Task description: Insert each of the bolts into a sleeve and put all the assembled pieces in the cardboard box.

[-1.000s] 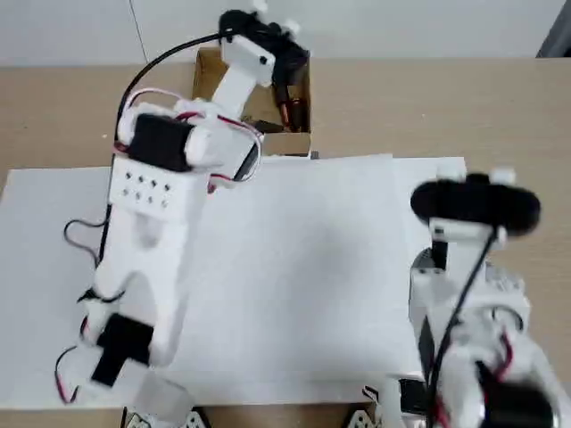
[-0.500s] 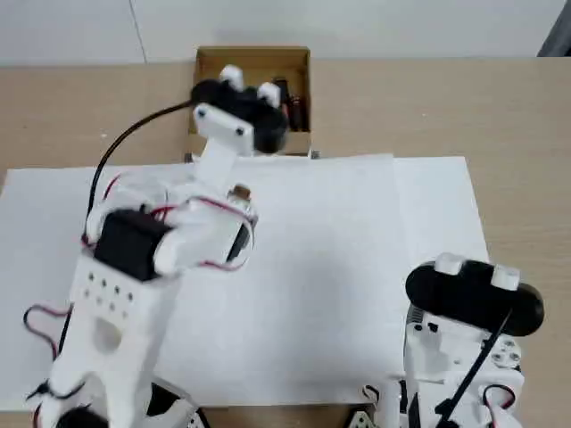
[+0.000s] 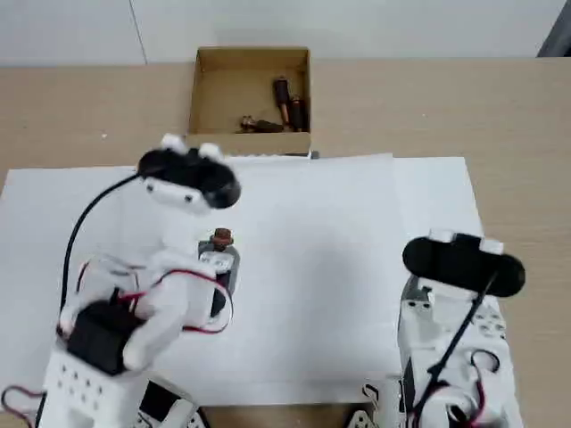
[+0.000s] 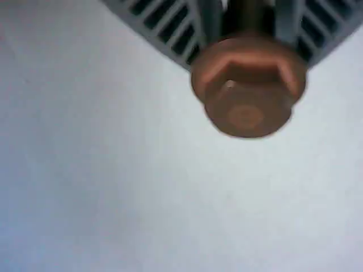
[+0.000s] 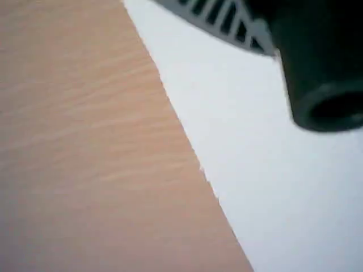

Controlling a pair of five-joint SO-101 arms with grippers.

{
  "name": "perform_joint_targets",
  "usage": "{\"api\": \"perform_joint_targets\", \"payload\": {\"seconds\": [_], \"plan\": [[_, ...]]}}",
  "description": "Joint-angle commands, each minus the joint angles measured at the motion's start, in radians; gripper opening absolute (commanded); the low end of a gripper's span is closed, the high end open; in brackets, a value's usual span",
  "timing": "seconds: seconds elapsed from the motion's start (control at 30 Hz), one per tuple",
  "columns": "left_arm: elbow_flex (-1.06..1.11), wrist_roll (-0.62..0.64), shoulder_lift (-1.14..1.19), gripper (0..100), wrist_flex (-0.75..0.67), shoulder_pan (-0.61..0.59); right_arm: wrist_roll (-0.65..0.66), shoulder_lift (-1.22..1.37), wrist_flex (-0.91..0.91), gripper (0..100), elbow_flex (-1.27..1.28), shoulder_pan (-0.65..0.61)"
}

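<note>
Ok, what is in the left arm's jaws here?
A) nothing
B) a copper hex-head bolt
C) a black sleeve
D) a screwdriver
B: the left wrist view shows a copper hex-head bolt clamped between the left arm's jaws, above the white sheet.

Left end effector [image 3: 220,251] with bolt [image 4: 248,90] pulled back from cardboard box [image 3: 207,94], right arm [image 3: 446,334] lowered
</note>
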Motion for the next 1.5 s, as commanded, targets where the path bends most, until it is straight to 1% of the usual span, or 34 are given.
{"api": "perform_joint_targets", "payload": {"seconds": [0.0, 0.13, 0.27, 0.33, 0.47, 0.63, 0.8, 0.97, 1.03, 1.1, 1.17, 1.23, 1.3, 1.37, 1.47], "plan": [[0.142, 0.02, -0.175, 0, -0.112, 0.0, -0.026, -0.004, -0.087, 0.4, 0.061, -0.045], [0.326, 0.017, -0.376, 0, -0.212, 0.0, -0.029, -0.004, -0.13, 0.4, 0.135, -0.174], [0.45, 0.015, -0.559, 0, -0.259, 0.002, -0.029, -0.004, -0.182, 0.4, 0.21, -0.315], [0.496, 0.015, -0.628, 0, -0.272, 0.002, -0.028, -0.004, -0.228, 0.4, 0.255, -0.364], [0.552, 0.017, -0.717, 0, -0.27, 0.005, -0.028, -0.004, -0.329, 0.4, 0.347, -0.433], [0.564, 0.014, -0.779, 0, -0.279, 0.006, -0.028, -0.004, -0.452, 0.4, 0.407, -0.496], [0.661, 0.012, -0.815, 0, -0.367, 0.002, -0.029, -0.005, -0.544, 0.3, 0.463, -0.55], [0.763, 0.017, -0.815, 0, -0.499, 0.0, -0.029, -0.005, -0.642, 0.3, 0.559, -0.588], [0.814, 0.018, -0.815, 0, -0.569, -0.006, -0.028, -0.005, -0.696, 0.3, 0.611, -0.604], [0.86, 0.035, -0.815, 0, -0.663, -0.041, -0.026, -0.005, -0.754, 0.3, 0.661, -0.618], [0.912, 0.094, -0.815, 0, -0.778, -0.091, -0.023, -0.005, -0.816, 0.3, 0.703, -0.618], [0.974, 0.127, -0.815, 0, -0.899, -0.137, -0.02, -0.005, -0.878, 0.3, 0.743, -0.618], [1.03, 0.153, -0.815, 0, -0.99, -0.16, -0.015, -0.005, -0.929, 0.3, 0.776, -0.618], [1.063, 0.204, -0.815, 0, -1.049, -0.166, 0.008, -0.005, -0.963, 0.3, 0.806, -0.63], [1.084, 0.33, -0.815, 0, -1.096, -0.169, 0.032, -0.005, -0.995, 0.3, 0.841, -0.654]]}}
